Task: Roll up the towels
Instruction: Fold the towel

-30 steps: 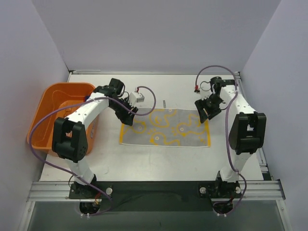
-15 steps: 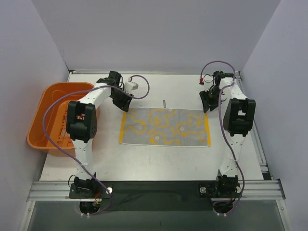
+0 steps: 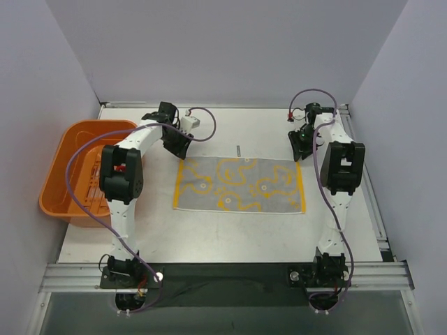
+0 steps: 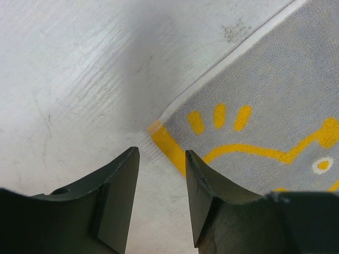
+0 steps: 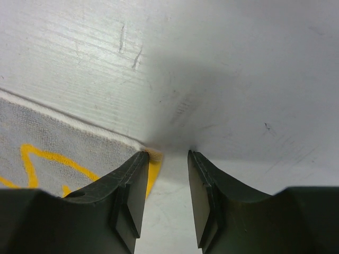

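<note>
One towel [image 3: 239, 183] lies flat and spread out in the middle of the table, grey with yellow squiggles and yellow side bands. My left gripper [image 3: 177, 145] is open and low, just beyond the towel's far left corner. In the left wrist view [image 4: 161, 159] that corner [image 4: 158, 127] lies just ahead of the fingertips, and the jaws hold nothing. My right gripper [image 3: 299, 145] is open at the far right corner. In the right wrist view [image 5: 168, 159] its left finger [image 5: 132, 182] sits over the yellow corner [image 5: 153, 159]. The red and turquoise towel is out of view.
An orange plastic tub [image 3: 59, 159] stands at the table's left edge, beside the left arm. A small dark mark [image 3: 238, 149] is on the table just beyond the towel's far edge. Pale walls close in the back and both sides.
Both grippers have moved from over the towel's far corners to just beyond them, towards the back wall. The towel has not moved.
</note>
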